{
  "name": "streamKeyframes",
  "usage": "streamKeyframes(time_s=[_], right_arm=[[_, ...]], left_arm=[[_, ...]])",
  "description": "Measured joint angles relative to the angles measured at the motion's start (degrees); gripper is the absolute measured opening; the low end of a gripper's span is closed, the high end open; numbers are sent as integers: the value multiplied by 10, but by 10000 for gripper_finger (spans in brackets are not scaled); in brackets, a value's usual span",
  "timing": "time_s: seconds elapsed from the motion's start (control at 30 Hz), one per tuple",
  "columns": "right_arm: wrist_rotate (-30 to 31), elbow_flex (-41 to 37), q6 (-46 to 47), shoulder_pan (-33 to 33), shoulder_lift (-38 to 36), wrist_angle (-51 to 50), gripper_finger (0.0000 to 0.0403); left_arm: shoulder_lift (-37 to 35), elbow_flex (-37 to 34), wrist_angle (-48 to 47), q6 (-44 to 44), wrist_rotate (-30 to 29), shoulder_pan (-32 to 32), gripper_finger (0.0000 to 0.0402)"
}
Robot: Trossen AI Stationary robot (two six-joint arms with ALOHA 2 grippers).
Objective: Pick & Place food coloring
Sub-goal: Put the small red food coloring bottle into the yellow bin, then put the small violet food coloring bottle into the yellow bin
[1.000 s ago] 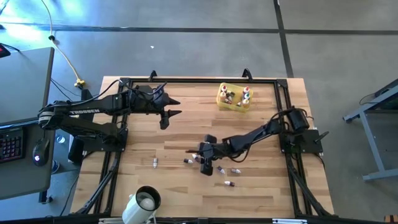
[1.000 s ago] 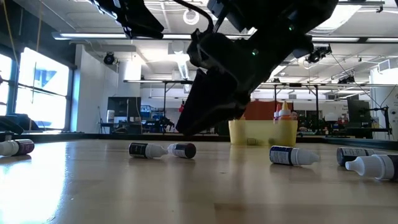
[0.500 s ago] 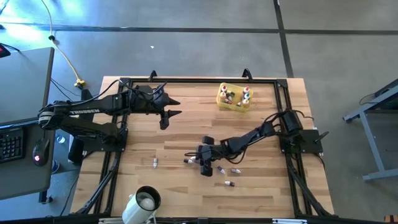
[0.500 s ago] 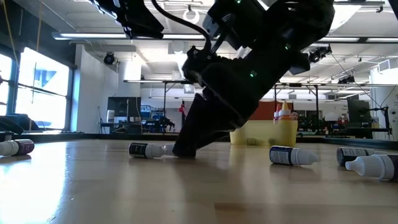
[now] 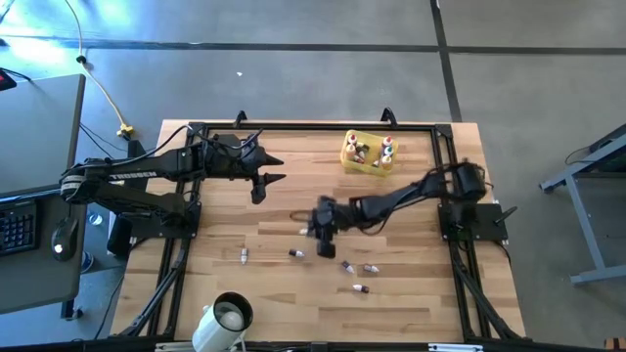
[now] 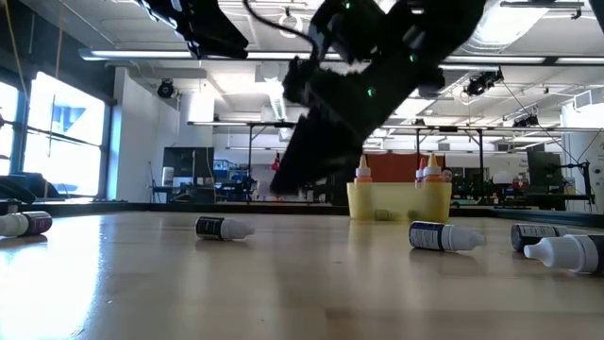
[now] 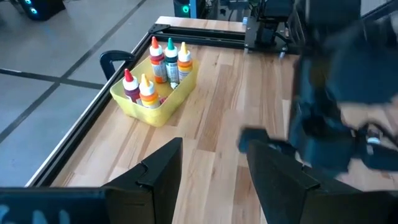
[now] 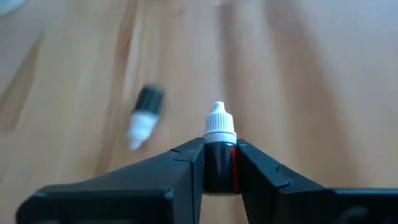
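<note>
So my left gripper [image 5: 266, 176] idles with fingers spread above the table [image 5: 225, 220], while the right gripper [image 5: 322, 217] has clenched a light, slick little bottle [image 8: 217, 149] by its body (cap forward), lifted mid-table.

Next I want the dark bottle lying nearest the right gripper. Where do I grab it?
Take the lying bottle across its dark body, from straight above, fingers astride its length: it lies flat, and the white cap tapers. The right gripper must first drop its held bottle.
</note>
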Motion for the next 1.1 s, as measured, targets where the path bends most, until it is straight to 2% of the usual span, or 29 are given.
streamKeyframes(time_s=[0.07, 0.13, 0.27, 0.33, 0.43, 0.53, 0.77, 0.9, 1.1], right_arm=[[22, 0, -17, -14, -35, -44, 77], [71, 0, -38, -29, -75, -105, 82], [219, 0, -69, -67, -166, -224, 81], [273, 0, -60, -93, -203, -277, 80], [313, -7, -38, -144, -251, -327, 81], [298, -33, -18, -212, -279, -331, 83], [163, -110, -37, -336, -273, -260, 84], [124, -122, -76, -361, -256, -234, 85], [128, -121, -144, -364, -238, -235, 106]], left_arm=[[0, 0, 0, 0, 0, 0, 179], [0, 0, 0, 0, 0, 0, 179], [0, 0, 0, 1, 0, 0, 179], [0, 0, 0, 1, 0, 0, 179], [0, 0, 0, 1, 0, 0, 179], [0, 0, 0, 1, 0, 0, 179], [0, 0, 1, 1, -2, 0, 179], [0, 0, 2, 1, -2, 0, 179], [0, 0, 3, 1, -2, 0, 179]])
